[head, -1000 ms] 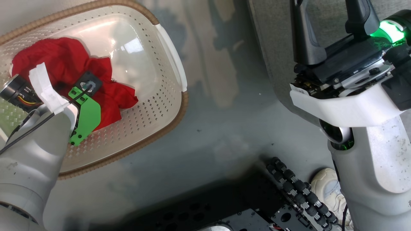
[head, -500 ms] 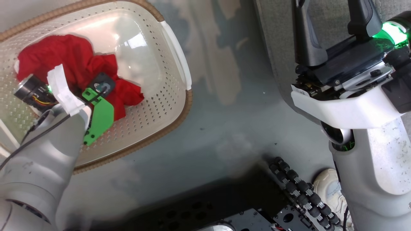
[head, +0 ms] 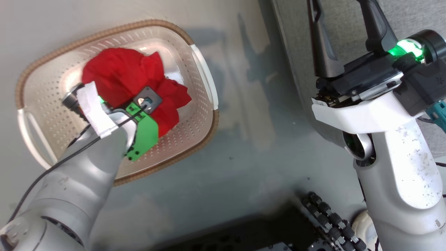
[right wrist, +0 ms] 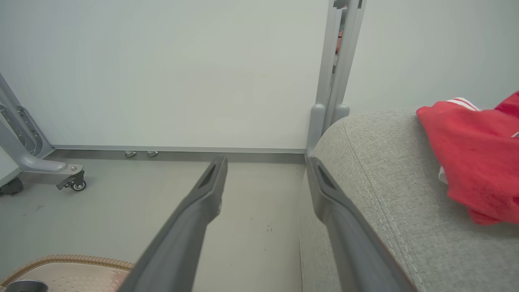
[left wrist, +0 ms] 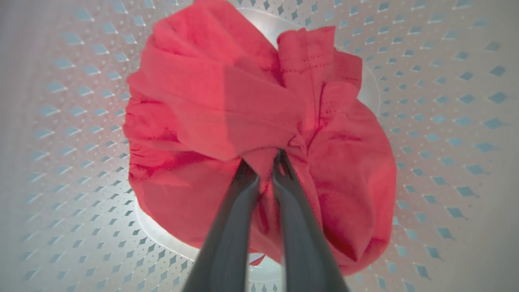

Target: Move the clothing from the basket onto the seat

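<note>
Left tool (left wrist: 261, 162) pinches a bunched red garment (head: 122, 73) inside the basket (head: 197, 134); right tool (right wrist: 265, 162) hangs empty beside the seat (right wrist: 385, 194).

The left tool's two dark fingers are drawn almost together on a gathered fold at the garment's middle. The cloth billows round the fingertips above the basket's perforated floor, and I cannot tell whether it hangs clear of that floor. The cream basket with its brown woven-look rim stands on the grey floor (head: 244, 157), apart from the grey seat. The right tool's fingers are spread wide with nothing between them, one over the floor and the other along the seat's rounded edge. A second red piece (right wrist: 466, 162) with white stripe trim (right wrist: 462, 103) lies on the seat cushion.
</note>
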Available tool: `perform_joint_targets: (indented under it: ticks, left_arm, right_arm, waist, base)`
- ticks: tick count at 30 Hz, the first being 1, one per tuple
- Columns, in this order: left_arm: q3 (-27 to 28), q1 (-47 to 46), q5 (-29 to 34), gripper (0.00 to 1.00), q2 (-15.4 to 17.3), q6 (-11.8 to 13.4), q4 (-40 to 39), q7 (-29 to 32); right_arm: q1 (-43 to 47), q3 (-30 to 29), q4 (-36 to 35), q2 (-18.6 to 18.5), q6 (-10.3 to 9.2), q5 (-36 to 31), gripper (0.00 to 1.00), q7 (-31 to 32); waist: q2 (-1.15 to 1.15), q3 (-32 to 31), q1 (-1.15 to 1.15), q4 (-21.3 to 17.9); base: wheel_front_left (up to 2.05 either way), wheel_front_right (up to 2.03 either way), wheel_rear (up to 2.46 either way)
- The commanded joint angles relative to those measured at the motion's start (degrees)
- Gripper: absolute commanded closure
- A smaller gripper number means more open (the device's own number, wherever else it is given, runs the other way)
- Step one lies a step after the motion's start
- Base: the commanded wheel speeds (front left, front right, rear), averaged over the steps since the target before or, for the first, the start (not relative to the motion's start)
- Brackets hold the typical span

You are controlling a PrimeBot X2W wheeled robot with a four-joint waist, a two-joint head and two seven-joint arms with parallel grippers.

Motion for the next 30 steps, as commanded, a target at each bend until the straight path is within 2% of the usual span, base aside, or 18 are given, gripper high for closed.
perform_joint_targets:
  ticks: [1,10,19,23,30]
  left_arm:
    - [-0.21,0.28,-0.39,1.0,-0.82,-0.31,-0.18,-1.1]
    - [-0.35,4.1,-3.63,1.0,-3.84,-0.82,-1.43,-7.9]
    - [0.81,8.85,-7.26,1.0,-5.35,-0.86,-5.53,-10.71]
    - [2.39,10.75,-8.62,1.0,-5.46,-0.57,-10.4,-10.8]
    - [7.35,15.04,-9.35,1.0,-3.42,1.06,-20.44,-10.79]
  right_arm:
    - [1.23,-0.32,0.57,-0.16,-0.05,-0.24,0.0,-0.09]
    - [5.26,-1.5,4.52,-0.44,-0.05,-0.86,0.0,-0.09]
    - [10.1,-2.86,7.24,-1.63,-0.05,-0.69,0.0,-0.1]
    - [12.41,-3.6,8.36,-2.05,-0.05,-0.53,0.0,-0.1]
    - [16.37,-3.97,10.19,-2.3,-0.05,-0.24,0.0,-0.09]
  waist:
    - [0.0,-4.72,0.0,2.58]
    - [0.0,-13.93,0.0,5.83]
    - [0.0,-22.99,0.0,9.13]
    - [0.0,-26.79,0.0,10.62]
    - [0.0,-32.91,0.0,12.38]
  base:
    - [0.0,0.0,0.0]
    - [0.0,0.0,0.0]
    - [0.0,0.0,0.0]
    - [0.0,0.0,0.0]
    - [0.0,0.0,0.0]
